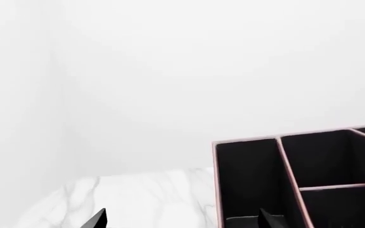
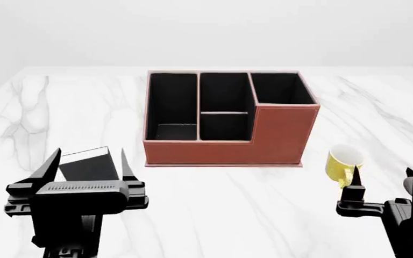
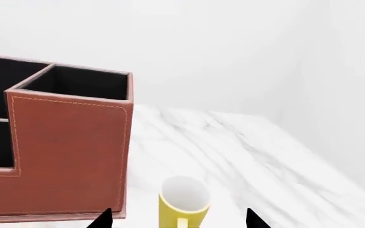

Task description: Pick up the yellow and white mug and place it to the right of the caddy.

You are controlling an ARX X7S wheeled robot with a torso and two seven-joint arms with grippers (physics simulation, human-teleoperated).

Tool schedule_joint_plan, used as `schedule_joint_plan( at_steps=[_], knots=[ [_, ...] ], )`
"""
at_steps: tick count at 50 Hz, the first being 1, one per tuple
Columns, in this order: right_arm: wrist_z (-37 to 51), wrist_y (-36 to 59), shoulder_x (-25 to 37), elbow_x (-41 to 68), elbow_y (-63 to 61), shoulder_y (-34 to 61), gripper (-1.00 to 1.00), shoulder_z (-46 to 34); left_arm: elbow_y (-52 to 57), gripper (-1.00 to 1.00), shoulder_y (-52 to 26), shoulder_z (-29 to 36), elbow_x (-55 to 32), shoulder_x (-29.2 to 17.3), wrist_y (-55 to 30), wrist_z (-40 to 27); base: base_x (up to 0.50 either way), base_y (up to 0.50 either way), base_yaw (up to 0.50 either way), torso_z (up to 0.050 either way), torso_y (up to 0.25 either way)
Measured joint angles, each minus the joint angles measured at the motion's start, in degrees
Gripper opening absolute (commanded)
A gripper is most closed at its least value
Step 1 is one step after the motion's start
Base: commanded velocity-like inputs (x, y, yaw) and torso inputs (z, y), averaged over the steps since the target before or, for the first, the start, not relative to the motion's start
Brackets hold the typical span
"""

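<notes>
While the yellow and white mug (image 2: 343, 164) stands upright on the white desk (image 2: 214, 204), it is already to the right of the brown caddy (image 2: 228, 121), near it but not touching. That is the place the task asks for. The pictures fit two stories: the mug may be waiting there to be picked up, or it may have been put down there. One moment cannot tell which. The mug does stand upright, with its white inside open to the top and its handle toward the robot.

The right tool (image 2: 382, 188) hangs just in front of the mug with its fingers spread apart, and it holds nothing. The left tool (image 2: 88, 166) hangs over the desk in front of the caddy's left end, also spread wide and holding nothing.

The head view shows both tools, the whole caddy with its black boxes inside, and the mug all at once. The right wrist view shows the mug (image 3: 182, 202) up close between the two black finger tips, and the caddy's brown side wall (image 3: 68, 152) beside it. The left wrist view shows no mug at all, only the caddy's black boxes (image 1: 296, 180) and some desk.
</notes>
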Motion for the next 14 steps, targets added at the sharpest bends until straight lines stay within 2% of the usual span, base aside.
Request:
schedule_joint_plan(
  at_steps=[14],
  knots=[
    [0.0,-0.94,-0.43,0.77,-5.93,-5.82,1.0,2.94,4.59,1.0,2.33,1.1,1.75,-1.05,-1.08,-1.97,0.0,0.0,0.0,0.0,0.0]
  ],
)
